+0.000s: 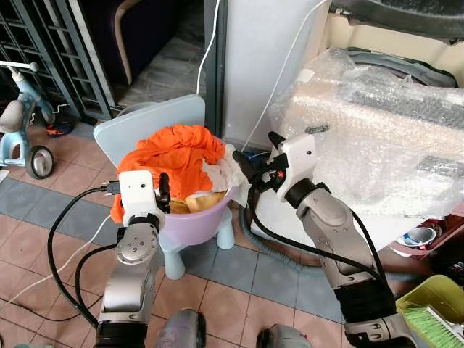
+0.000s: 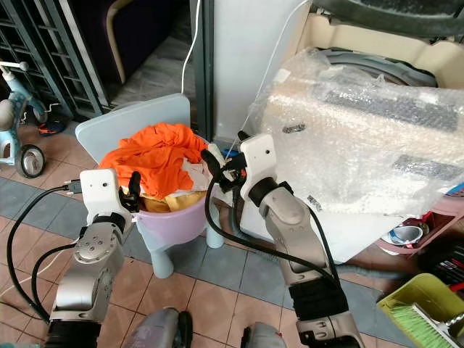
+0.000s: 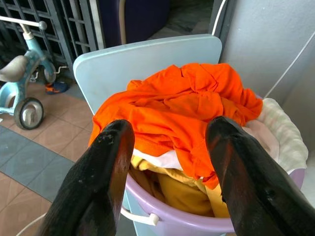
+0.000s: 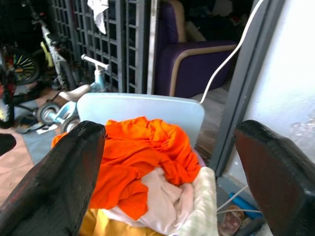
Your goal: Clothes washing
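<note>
left pincer (image 1: 165,190) wide open, empty, at basin (image 1: 206,217) rim | right pincer (image 1: 255,161) wide open, empty

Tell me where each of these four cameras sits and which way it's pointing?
Left eye view: on the head, looking down at the purple basin of laundry; both silver arms show.
Right eye view: beside it, same scene, slightly shifted.
Left wrist view: on the left arm, looking along the open left end effector at the orange garment.
Right wrist view: on the right arm, looking past the open right end effector.
All four share the orange garment and the pale blue chair.
</note>
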Motion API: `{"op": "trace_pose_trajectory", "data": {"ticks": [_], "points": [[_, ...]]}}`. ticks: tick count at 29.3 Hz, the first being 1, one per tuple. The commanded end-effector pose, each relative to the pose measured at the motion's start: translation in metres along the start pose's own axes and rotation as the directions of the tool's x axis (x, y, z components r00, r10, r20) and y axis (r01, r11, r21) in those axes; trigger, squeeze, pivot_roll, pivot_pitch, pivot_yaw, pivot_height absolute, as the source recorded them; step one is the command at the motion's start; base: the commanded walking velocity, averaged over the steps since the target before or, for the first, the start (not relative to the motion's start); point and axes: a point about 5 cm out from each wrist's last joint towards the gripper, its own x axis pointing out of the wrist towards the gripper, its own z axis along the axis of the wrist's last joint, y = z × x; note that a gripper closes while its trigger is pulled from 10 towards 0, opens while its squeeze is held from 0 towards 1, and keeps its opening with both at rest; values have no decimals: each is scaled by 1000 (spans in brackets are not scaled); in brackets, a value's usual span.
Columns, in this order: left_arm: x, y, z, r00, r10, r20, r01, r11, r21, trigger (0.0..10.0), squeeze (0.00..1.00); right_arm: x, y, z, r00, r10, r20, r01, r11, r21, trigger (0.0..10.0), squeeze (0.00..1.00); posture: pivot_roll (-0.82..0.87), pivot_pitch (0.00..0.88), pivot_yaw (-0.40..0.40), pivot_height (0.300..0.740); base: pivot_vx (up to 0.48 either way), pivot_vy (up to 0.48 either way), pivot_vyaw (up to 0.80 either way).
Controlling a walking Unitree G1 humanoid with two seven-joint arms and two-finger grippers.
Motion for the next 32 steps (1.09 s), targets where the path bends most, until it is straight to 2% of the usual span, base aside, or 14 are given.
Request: {"op": "trace_pose_trajectory", "data": {"ticks": [1, 9, 20, 25, 28, 30, 32], "points": [[-2, 0, -1, 1000, 12, 1, -12, 1000, -9, 10000, 0, 2, 4, 4, 1000, 25, 12, -25, 1000, -12, 10000, 0, 34, 111, -17, 740, 352, 0, 788], [0, 1, -1, 1000, 7, 2, -7, 1000, -6, 10000, 0, 3, 5, 1, 1000, 25, 3, -25, 999, -21, 10000, 0, 34, 109, -14, 740, 395, 0, 777], [0, 1, -3, 1000, 15, -14, -15, 1000, -5, 10000, 0, 6, -1, -14, 994, -31, -109, 24, 998, -63, 10000, 0, 36, 114, -14, 740, 389, 0, 0], [-2, 8, -5, 998, 50, -36, -50, 999, 7, 10000, 0, 7, -2, -36, 968, -56, -244, 36, 996, -86, 10000, 0, 52, 118, -12, 740, 54, 0, 0], [-5, 18, -9, 993, 104, -60, -101, 994, 43, 10000, 0, 3, 4, -57, 930, -4, -367, -18, 998, -58, 10000, 0, 61, 119, -10, 740, 0, 0, 0], [-9, 27, -11, 987, 143, -70, -137, 988, 75, 10000, 0, 1, 10, -66, 918, 44, -395, -49, 999, -4, 10000, 0, 80, 122, -8, 740, 0, 0, 0], [-17, 37, -16, 982, 166, -92, -159, 984, 83, 10000, 0, 2, 12, -69, 920, 62, -387, -79, 997, -27, 10000, 0, 93, 125, -8, 740, 0, 0, 0]]}}
